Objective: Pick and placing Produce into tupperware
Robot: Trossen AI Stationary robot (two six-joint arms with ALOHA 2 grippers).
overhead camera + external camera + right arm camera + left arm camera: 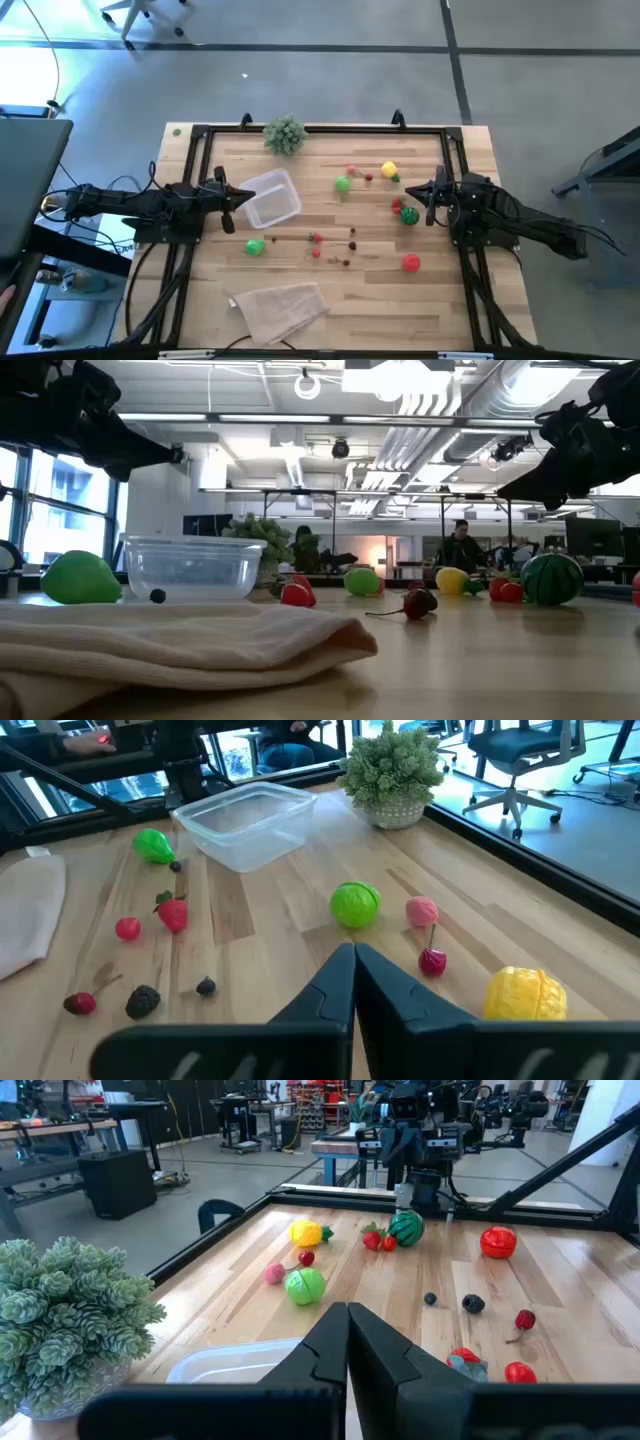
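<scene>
**On the desk, both arms wait and no produce is picked yet**

Near the left edge of the desk, the left gripper [240, 196] hovers just beside the tupperware [271, 197], and its fingers are pressed together with nothing between them. Near the right edge, the right gripper [425, 195] hangs close to the striped green melon [408, 214], also pressed together and empty.

The tupperware is a clear plastic box with rounded corners and a rim, and it stands left of the middle. It looks empty, so I judge the task is at its very start: no fruit is chosen yet. The produce lies scattered from the middle toward the right edge: a green apple [355, 905], a yellow lemon [525, 994], a pink ball [421, 910], a cherry [433, 961], a strawberry [173, 914] and a red tomato [411, 263]. A green pear [255, 246] lies close to the box.

For the next move, one gripper must spread its fingers and come down over one piece. The pieces are small, smooth and round, so they may roll away from a bad pinch.

A bushy plant ball [285, 133] stands at the far edge, and a soft beige cloth [279, 306] lies crumpled at the near edge
</scene>
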